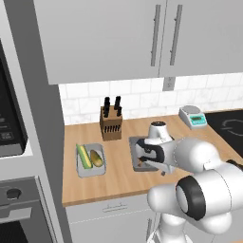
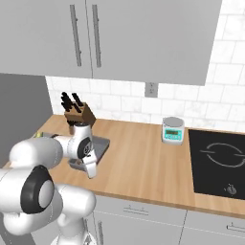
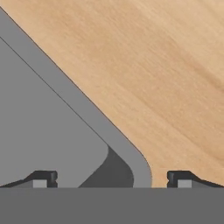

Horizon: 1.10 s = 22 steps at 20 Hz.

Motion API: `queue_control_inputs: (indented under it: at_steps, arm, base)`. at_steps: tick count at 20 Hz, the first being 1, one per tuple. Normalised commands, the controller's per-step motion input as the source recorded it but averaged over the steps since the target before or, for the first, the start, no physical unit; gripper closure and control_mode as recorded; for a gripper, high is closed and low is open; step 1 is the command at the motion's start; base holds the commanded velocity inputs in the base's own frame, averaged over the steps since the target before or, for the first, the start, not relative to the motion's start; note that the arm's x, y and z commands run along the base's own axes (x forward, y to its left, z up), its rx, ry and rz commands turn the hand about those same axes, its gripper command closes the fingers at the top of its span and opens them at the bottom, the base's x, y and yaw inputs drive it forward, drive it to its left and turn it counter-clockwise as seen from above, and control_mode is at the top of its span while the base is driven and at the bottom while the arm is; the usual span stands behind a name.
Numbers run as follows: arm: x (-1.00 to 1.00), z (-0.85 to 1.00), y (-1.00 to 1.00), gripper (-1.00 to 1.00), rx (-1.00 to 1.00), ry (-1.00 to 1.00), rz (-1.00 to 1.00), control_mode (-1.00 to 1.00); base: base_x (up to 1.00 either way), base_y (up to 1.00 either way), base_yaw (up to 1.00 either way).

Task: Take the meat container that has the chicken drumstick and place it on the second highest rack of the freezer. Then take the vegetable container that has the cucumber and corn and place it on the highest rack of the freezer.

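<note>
Wooden countertop [image 1: 118, 175]: light butcher-block surface below grey wall cabinets [image 1: 104, 33] and a white tile backsplash.

Shallow grey rectangular meat container [image 1: 134, 142]: on the counter in front of the dark-handled wooden knife block [image 1: 111, 122], largely covered by the robot's hand; a trace of the orange-brown chicken drumstick [image 1: 140, 164] shows at its near edge.

Two-finger gripper [image 3: 112, 178]: jaws spread wide, nothing between them. In the hand view one finger [image 3: 43, 177] sits over the tray's interior and the other over bare wood, straddling the rounded corner of the rim [image 3: 131, 153].

Second grey vegetable container [image 1: 90, 170]: to the left, well apart, holding the long green-husked corn cob beside the stubby yellow-green cucumber.

Small teal-faced kitchen scale [image 2: 172, 130]: near the wall, beside the black cooktop [image 2: 220, 162].
</note>
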Motion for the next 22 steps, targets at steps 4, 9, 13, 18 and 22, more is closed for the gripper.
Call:
queue_control_inputs:
  at_steps: [4, 9, 13, 18, 22]
  arm:
    - [0.04, -0.04, 0.14, -1.00, -0.01, 0.05, -0.13, -1.00]
    - [0.24, -0.05, 0.00, -1.00, 0.00, 0.03, -0.11, -1.00]
    - [0.21, -0.12, 0.00, -1.00, -0.01, 0.00, -0.12, -1.00]
    - [0.08, -0.10, 0.00, -1.00, -0.01, -0.01, -0.05, -1.00]
    - [0.00, 0.00, 0.00, -1.00, 0.00, 0.00, 0.00, -1.00]
  base:
    - [0.00, 0.00, 0.00]
    - [0.00, 0.00, 0.00]
    - [0.00, 0.00, 0.00]
    - [0.00, 0.00, 0.00]
    - [0.00, 0.00, 0.00]
